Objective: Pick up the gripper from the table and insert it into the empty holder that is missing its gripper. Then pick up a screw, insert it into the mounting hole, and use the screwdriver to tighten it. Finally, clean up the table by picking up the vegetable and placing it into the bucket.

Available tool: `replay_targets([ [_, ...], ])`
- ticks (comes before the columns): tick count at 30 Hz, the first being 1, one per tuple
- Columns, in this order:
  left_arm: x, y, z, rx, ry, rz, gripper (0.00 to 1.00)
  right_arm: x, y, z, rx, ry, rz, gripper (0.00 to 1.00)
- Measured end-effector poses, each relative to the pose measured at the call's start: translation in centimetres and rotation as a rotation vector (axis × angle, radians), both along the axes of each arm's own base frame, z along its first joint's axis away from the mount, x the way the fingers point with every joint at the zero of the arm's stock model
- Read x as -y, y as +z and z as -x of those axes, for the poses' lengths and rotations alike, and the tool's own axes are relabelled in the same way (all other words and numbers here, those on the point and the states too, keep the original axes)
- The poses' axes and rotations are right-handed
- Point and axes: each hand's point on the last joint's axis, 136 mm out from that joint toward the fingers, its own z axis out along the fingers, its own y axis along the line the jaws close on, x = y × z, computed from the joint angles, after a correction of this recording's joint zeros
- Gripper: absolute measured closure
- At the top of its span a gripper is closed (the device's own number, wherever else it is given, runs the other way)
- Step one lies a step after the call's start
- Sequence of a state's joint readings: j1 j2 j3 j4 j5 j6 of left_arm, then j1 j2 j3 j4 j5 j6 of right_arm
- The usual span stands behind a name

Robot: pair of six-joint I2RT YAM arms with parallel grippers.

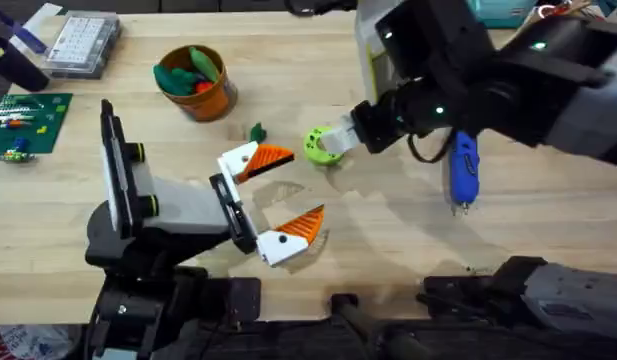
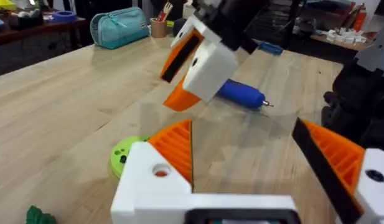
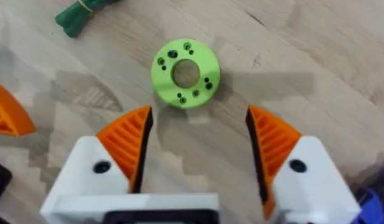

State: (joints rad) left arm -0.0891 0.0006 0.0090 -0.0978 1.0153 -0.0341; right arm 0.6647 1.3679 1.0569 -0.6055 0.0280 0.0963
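Overhead, the right gripper [image 3: 198,149] is hovering with fingers spread wide and empty above the lime-green round plastic piece [image 3: 185,73], lying flat on the bench [image 1: 548,240]. Descending off-centre risks nudging it toward the vegetable [image 3: 79,14].

Matt lime plastic ring [image 3: 185,73] on grainy wooden table [image 3: 316,56]; ribbed orange pads [image 3: 131,140].

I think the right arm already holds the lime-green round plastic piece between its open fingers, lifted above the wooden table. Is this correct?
Not quite. The right wrist view shows the lime-green round plastic piece lying flat on the wooden table, ahead of the right gripper's open fingers, not held.
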Motion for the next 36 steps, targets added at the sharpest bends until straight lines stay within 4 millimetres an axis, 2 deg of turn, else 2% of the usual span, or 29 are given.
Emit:
replay_targets([
  [5,0.0,0.0,0.0,0.000,0.002,0.000,0.015,-1.7,-1.0,-0.8,0.003,0.043,-0.024,0.309],
  [10,0.0,0.0,0.0,0.000,0.002,0.000,0.015,-3.6,-2.4,-1.5,0.001,0.087,-0.039,0.412],
  [18,0.0,0.0,0.0,0.000,0.002,0.000,0.015,-4.5,-5.4,-2.1,-0.027,0.128,-0.005,0.468],
  [36,0.0,0.0,0.0,0.000,0.002,0.000,0.015,-6.3,-8.1,-3.6,-0.014,0.144,-0.012,0.483],
])
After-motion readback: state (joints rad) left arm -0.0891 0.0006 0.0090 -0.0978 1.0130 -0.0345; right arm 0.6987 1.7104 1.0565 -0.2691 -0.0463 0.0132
